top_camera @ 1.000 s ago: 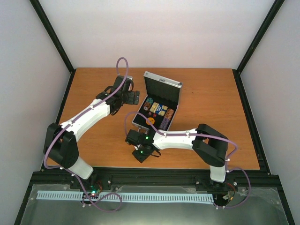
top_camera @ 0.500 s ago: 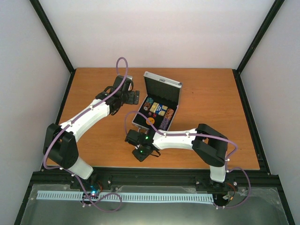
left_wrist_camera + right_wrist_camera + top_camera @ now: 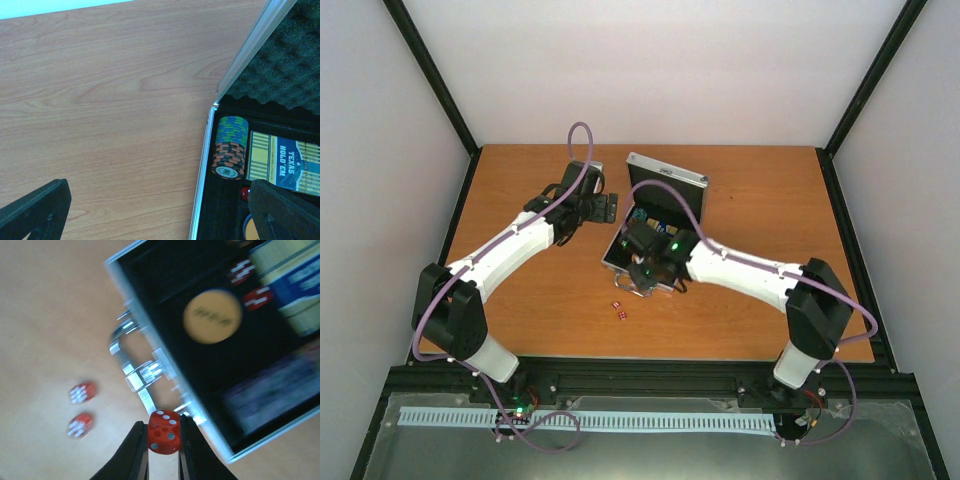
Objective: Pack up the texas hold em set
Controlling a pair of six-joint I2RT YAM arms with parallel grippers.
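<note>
Red and tiny, one die [image 3: 164, 439] is pinched tight in the right gripper [image 3: 163, 430]. The open case [image 3: 150, 371] lies just ahead of it. Move slowly over the rim and let go low inside. Two more dice [image 3: 82, 391] lie to its left.

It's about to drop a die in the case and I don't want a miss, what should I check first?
1. Red die gripped by right hand: ok.
2. Case lid up: ok.
3. Die over a compartment: not ok, seemingly at the case's front rim.
4. Left hand open, beside the case: ok.
5. Table dice all collected: not ok, two remain.
</note>
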